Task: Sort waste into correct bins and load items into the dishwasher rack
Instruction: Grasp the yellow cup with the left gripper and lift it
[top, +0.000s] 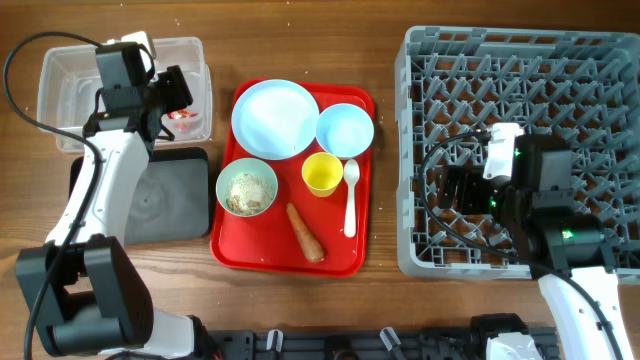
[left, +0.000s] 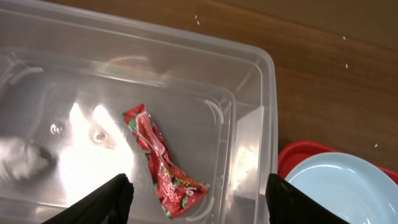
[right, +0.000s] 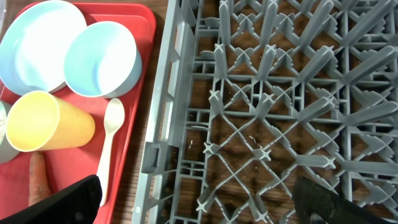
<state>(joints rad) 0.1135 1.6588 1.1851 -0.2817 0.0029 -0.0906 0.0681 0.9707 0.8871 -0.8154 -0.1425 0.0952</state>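
Wooden table (left: 323, 37) is bearing the clear bin (left: 267, 68); left gripper (left: 198, 186) is hovering spread over the wrapper (left: 163, 165); rising straight seems safest.

Overhead bright and even, light from above, only soft short shadows beside the tray (top: 225, 250) and rack (top: 410, 150). Left wrist: white glare patches on the clear bin (left: 249, 81) floor, centre left; left fingers (left: 106, 202) dark, soft-edged at bottom. Right wrist: rack sharp, right fingers (right: 68, 199) blurred in lower corners
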